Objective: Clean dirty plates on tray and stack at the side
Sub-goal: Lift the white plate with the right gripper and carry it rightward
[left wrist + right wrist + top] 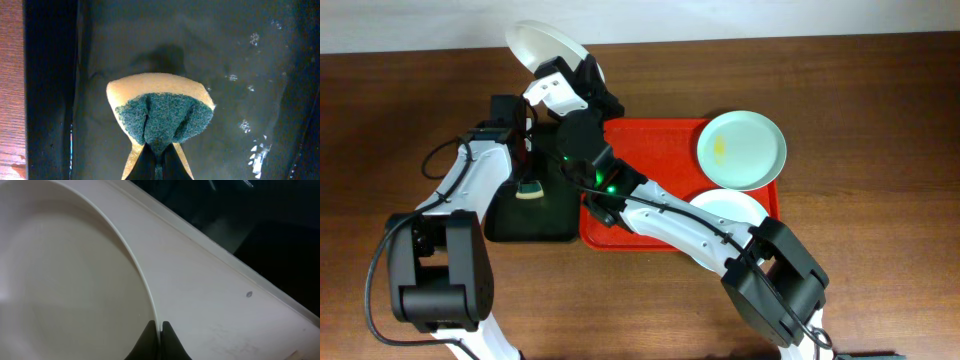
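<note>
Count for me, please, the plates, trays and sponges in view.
Plates: 3 – white plate, mint green plate, pale plate
Trays: 2 – red tray, black tray
Sponges: 1 – scrub sponge
Total: 6

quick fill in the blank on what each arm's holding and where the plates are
1. The left gripper is shut on a ____ above the black tray.
2. The right gripper pinches the rim of the ____ plate.
3. The mint green plate lies on the ____ tray.
Missing: sponge, white, red.
</note>
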Motion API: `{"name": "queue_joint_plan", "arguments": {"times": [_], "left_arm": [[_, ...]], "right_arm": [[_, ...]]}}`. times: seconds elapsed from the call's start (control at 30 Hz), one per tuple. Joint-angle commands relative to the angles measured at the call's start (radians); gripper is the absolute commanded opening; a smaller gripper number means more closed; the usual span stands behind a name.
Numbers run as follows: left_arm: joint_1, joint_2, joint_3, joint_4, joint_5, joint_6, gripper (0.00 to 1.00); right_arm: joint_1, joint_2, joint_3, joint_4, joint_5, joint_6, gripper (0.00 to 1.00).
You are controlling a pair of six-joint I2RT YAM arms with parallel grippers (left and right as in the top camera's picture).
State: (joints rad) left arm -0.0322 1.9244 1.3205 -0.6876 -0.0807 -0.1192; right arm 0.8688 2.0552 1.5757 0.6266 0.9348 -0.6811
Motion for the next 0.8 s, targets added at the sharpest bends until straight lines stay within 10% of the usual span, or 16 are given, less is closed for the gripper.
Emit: {"name": "queue_joint_plan", "arguments": {"times": [0.0,0.4,0.77], "left_arm": [[0.001,0.007,0.006,0.005,0.013,0.016,0.00],[0.001,0.007,0.006,0.005,0.013,0.016,0.00],[0.001,0.007,0.006,0.005,0.013,0.016,0.00]], "right_arm": [[0.009,0.010,0.014,0.009,0.021,0.013,0.04],[0.009,0.010,0.014,-0.105,0.047,0.214,0.04],[0.003,0.010,0.014,-0.541,-0.080,0.749,0.04]]}}
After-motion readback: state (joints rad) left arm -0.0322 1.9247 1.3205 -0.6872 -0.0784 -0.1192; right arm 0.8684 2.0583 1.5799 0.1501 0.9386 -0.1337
